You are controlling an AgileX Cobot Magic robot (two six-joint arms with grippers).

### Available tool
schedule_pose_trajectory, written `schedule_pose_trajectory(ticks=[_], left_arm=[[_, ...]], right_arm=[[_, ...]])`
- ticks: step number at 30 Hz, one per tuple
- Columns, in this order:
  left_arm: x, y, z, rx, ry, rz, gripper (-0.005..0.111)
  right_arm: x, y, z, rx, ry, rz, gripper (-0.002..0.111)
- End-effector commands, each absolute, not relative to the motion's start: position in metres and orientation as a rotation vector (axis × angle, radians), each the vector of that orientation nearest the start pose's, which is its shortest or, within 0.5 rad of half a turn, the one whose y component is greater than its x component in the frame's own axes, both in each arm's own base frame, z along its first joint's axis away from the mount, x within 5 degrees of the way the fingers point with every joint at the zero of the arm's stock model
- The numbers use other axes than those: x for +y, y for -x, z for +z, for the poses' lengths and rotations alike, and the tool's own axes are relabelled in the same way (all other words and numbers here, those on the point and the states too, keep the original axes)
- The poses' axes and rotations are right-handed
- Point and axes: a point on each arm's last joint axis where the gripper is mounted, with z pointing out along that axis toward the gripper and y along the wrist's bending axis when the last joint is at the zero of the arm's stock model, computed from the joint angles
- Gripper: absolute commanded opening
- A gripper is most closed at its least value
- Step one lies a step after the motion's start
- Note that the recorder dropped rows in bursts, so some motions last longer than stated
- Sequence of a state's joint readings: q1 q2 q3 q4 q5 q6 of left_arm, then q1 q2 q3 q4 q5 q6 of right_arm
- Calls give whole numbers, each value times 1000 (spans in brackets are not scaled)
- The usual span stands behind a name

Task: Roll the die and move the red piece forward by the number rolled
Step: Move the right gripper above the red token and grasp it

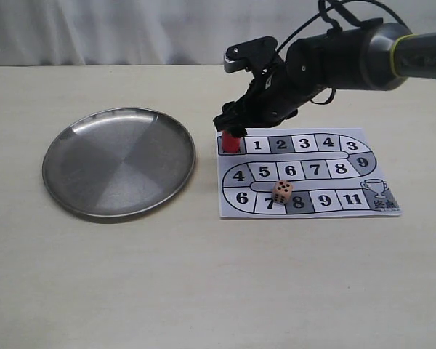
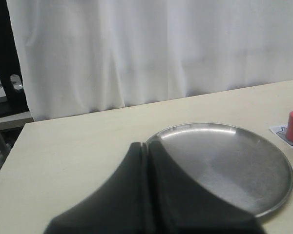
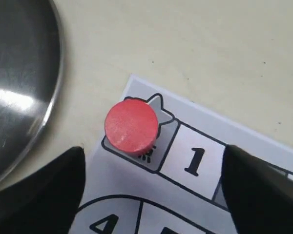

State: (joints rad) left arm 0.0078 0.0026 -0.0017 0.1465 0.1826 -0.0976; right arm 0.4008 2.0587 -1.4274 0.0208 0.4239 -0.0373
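The red piece (image 1: 232, 141) stands upright on the grey start square at the printed game board's (image 1: 327, 154) upper left corner, next to square 1. My right gripper (image 1: 231, 125) hovers just over it and is open. In the right wrist view the red piece (image 3: 131, 126) lies a little beyond the gap of that gripper (image 3: 154, 168), with nothing between the dark fingertips (image 3: 58, 180). The die (image 1: 281, 192) rests on the board's bottom row, over squares 7 and 8. My left gripper (image 2: 147, 146) is shut and empty off to the side of the plate; the exterior view does not show it.
A round steel plate (image 1: 119, 161) lies left of the board, close to its left edge, and its rim (image 3: 56, 73) shows near the red piece. The right arm (image 1: 334, 58) reaches in from the upper right. White curtain (image 2: 146, 48) behind the table.
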Motion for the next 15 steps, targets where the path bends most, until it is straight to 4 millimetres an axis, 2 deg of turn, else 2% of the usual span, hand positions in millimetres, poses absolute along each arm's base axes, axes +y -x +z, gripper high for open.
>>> schedule_pose_trajectory(ticks=[1, 6, 15], left_arm=[[2, -56, 198, 1655, -18, 53, 0], [2, -56, 198, 1655, -18, 53, 0], [2, -56, 198, 1655, -18, 53, 0]], right_arm=[[176, -413, 171, 2443, 534, 178, 72], [177, -416, 168, 2424, 529, 180, 72], [184, -434, 142, 2430, 530, 177, 72]])
